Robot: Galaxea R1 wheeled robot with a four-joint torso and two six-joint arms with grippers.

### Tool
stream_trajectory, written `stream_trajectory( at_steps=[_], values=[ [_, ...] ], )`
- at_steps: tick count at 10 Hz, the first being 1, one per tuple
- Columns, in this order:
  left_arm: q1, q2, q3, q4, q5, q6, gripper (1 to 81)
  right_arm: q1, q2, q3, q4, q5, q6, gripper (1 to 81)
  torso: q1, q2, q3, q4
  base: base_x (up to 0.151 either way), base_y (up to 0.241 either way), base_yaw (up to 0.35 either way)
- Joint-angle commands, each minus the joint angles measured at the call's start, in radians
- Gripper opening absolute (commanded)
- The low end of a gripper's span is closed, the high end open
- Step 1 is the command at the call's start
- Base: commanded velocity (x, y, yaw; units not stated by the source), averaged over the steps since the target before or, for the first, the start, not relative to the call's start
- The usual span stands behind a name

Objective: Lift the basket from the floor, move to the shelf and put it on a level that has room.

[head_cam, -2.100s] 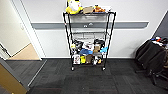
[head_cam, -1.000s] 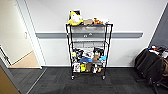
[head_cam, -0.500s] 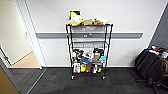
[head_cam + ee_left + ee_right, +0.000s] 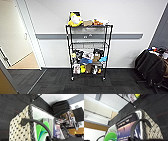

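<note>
Best kept level and steady on the approach, squared to the rack. Close under both wrists, off the floor [image 4: 8, 107]: the basket [image 4: 18, 130], beige weave dotted dark, dark rim, dark loop handles, boxes and a green item inside. Grip of either hand: cannot tell. Far ahead: the shelf [image 4: 88, 50], second level [image 4: 88, 43] looking bare.

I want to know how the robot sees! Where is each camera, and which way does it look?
Head view: high on the robot, looking forward and down at the shelf by the wall; nothing of the robot's body.
Left wrist view: on the left arm, looking at the basket and its dark handle over the floor.
Right wrist view: on the right arm, looking at the basket's other side and handle.
Both wrist views share the basket.
</note>
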Motion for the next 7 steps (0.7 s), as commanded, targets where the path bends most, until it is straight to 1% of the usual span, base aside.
stream_trajectory(
  at_steps=[1,5,7],
  values=[
    [-0.136,-0.01,0.092,-0.002,-0.016,0.004,1.0,0.132,-0.006,0.099,-0.026,0.035,0.006,1.0,0.0,0.0,0.0,0.0,0.092,0.0,0.0],
    [-0.139,-0.018,0.113,-0.001,-0.016,0.004,1.0,0.135,-0.024,0.125,-0.026,0.039,0.008,1.0,0.0,0.0,0.0,0.0,0.093,0.0,0.0],
    [-0.139,-0.032,0.136,-0.001,-0.029,0.006,1.0,0.141,-0.044,0.154,-0.026,0.052,0.008,1.0,0.001,0.0,0.0,0.0,0.094,0.0,0.0]
  ],
)
